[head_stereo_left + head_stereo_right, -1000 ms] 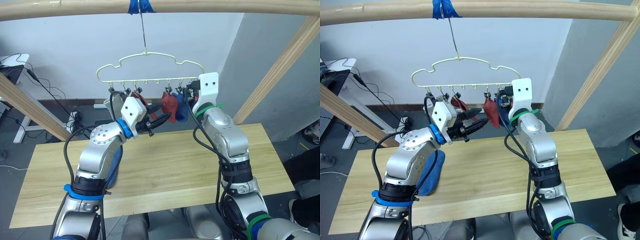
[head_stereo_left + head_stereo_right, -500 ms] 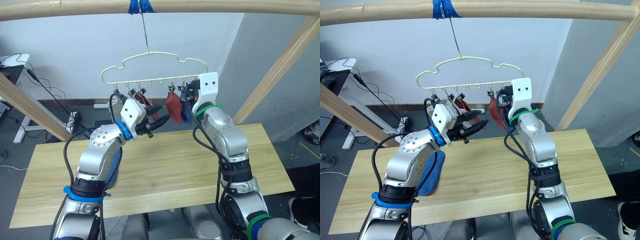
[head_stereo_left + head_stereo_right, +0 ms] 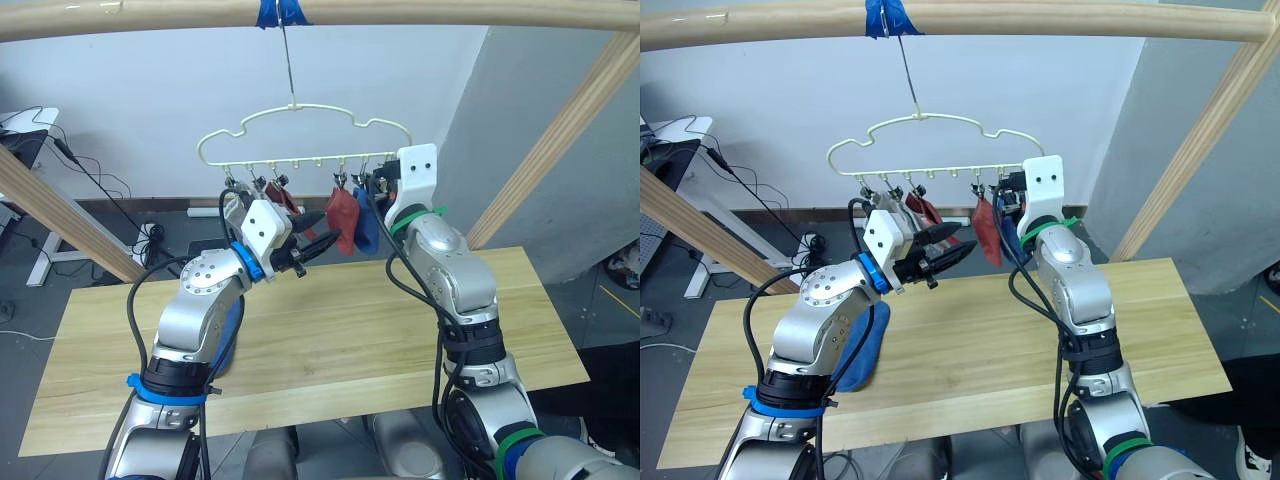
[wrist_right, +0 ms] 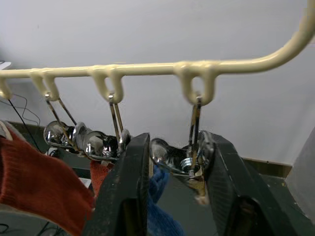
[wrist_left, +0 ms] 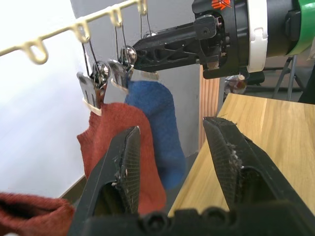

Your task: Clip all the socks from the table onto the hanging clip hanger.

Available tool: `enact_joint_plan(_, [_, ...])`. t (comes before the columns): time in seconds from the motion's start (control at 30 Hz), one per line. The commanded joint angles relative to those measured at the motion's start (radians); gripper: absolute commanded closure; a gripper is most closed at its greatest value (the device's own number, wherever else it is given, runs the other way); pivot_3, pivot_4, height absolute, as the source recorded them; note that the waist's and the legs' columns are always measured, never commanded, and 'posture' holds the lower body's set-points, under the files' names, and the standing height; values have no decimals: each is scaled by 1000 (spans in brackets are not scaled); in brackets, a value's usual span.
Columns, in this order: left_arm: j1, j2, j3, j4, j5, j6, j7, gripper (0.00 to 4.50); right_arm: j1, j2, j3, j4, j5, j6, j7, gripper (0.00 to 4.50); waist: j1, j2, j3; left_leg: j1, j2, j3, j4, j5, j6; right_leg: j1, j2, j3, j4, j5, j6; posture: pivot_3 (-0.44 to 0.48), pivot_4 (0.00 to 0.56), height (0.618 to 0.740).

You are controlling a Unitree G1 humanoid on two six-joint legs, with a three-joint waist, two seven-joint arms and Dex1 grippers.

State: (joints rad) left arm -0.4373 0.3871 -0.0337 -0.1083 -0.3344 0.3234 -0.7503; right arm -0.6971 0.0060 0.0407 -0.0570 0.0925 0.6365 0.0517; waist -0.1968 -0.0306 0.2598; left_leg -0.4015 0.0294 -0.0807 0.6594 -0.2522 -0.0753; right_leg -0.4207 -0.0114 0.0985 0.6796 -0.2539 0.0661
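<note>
**Right tool on end clip, left tool empty**

Eye views: clip hanger hangs above the surface; rust-red sock and blue sock clipped at its right end. Another blue sock lies on the surface, nearest the left arm.

Left wrist: left tool spread, empty.

Right wrist: right tool straddles a metal clip; squeeze unclear.

A plain white wall stands behind the scene, and a grey wall meets it at the right. Round wooden poles make a frame: one across the top with blue tape, two slanting at the sides. At the left stands a white desk with black cables beside it. The floor is dark grey.
</note>
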Motion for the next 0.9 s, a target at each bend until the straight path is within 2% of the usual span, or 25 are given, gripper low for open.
enact_joint_plan(0.03, [0, -3, -5, -38, -4, -8, 5, 2232, -7, -3, 14, -39, -9, -16, 5, 3043, 0, 0, 0, 0, 0, 0, 0, 0, 0, 0, 0, 0, 0, 0, 0, -198, 185, 740])
enact_joint_plan(0.9, [1, -4, -19, -37, -1, -19, 13, 2232, -11, -10, 17, -12, -42, -81, -13, 3043, 0, 0, 0, 0, 0, 0, 0, 0, 0, 0, 0, 0, 0, 0, 0, -198, 182, 740])
